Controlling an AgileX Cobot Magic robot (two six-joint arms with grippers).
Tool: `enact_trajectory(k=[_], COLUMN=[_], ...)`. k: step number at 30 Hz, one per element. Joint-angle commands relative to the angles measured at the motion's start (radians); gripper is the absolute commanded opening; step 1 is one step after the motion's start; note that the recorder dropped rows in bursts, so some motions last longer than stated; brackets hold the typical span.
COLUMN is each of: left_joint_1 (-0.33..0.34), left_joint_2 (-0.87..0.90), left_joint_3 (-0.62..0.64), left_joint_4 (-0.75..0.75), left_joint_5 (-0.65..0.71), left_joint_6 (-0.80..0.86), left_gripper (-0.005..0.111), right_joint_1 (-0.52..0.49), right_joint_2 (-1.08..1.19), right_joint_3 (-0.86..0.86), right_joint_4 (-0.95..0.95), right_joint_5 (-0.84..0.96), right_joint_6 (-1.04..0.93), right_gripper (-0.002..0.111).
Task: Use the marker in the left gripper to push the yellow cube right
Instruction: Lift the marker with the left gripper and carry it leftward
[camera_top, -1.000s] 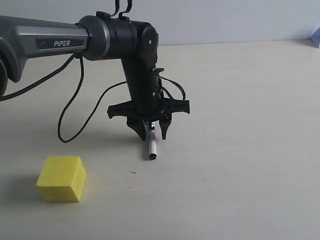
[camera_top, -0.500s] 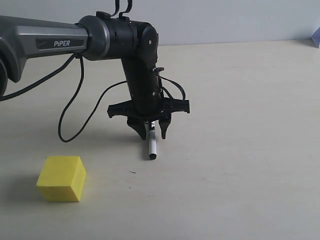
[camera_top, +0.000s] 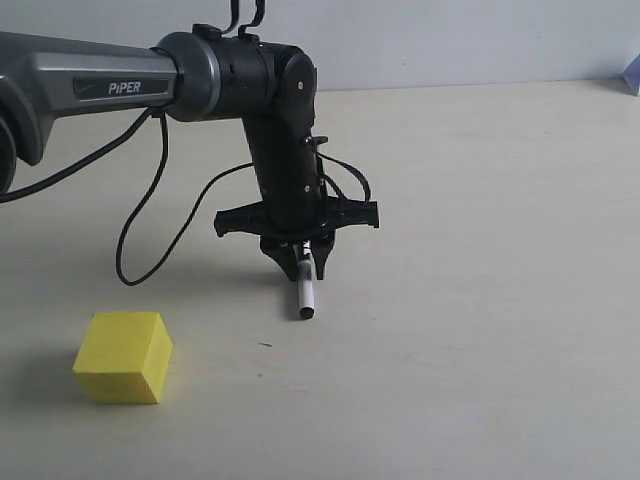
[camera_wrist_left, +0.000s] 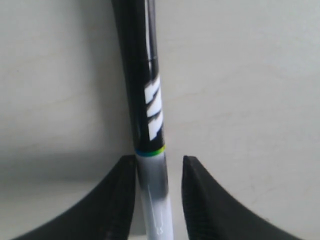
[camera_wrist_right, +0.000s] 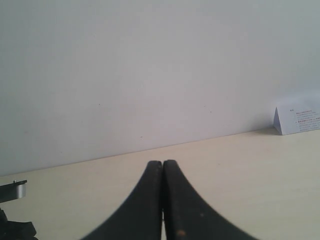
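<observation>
Your left gripper (camera_top: 306, 270) points straight down from its bent wrist. Its jaws straddle the marker (camera_top: 304, 296) lying on the table (camera_top: 480, 300), not yet clamped: a gap shows beside one finger (camera_wrist_left: 200, 200). The yellow cube (camera_top: 122, 357) sits well apart, left of it in the exterior view. Your right gripper (camera_wrist_right: 162, 167) is pressed closed, empty.

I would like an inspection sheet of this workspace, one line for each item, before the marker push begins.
Surface: pale table with one small dark speck.
Job's things: marker lies on the table; yellow cube stands apart from it, towards the exterior view's left and nearer the camera.
Clutter: folded white printed card at the table's far edge.
Grippers: left gripper straddles the marker's white barrel, with a gap showing on one side; right gripper shut, holding nothing.
Cables: loose black cable hangs from the left arm and loops down towards the table.
Surroundings: plain pale wall.
</observation>
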Motion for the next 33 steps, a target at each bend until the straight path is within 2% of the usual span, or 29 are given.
enact_trajectory(k=[1, 16, 18, 22, 27, 33], left_joint_1=[-0.002, -0.002, -0.002, -0.002, -0.002, -0.002], left_joint_2=[-0.002, 0.013, 0.013, 0.013, -0.005, -0.119], left_joint_3=[-0.006, -0.006, -0.006, -0.006, -0.07, -0.163], left_joint_4=[0.006, 0.002, 0.002, 0.002, -0.001, -0.002], left_joint_5=[0.008, 0.015, 0.017, 0.017, 0.039, 0.099], left_joint_6=[-0.005, 0.0, 0.014, 0.049, 0.169, 0.413], left_gripper=[0.032, 0.031, 0.025, 0.002, 0.0, 0.0], right_joint_1=[0.002, 0.002, 0.002, 0.002, 0.002, 0.002], right_joint_2=[-0.007, -0.007, -0.007, -0.007, -0.007, -0.007], right_joint_3=[0.005, 0.005, 0.005, 0.005, 0.005, 0.005], right_joint_4=[-0.002, -0.002, -0.002, -0.002, -0.002, -0.002], right_joint_5=[-0.004, -0.004, -0.004, -0.004, -0.004, -0.006], right_joint_6=[0.001, 0.001, 0.001, 0.001, 0.001, 0.001], right_gripper=[0.0, 0.0, 0.0, 0.0, 0.0, 0.0])
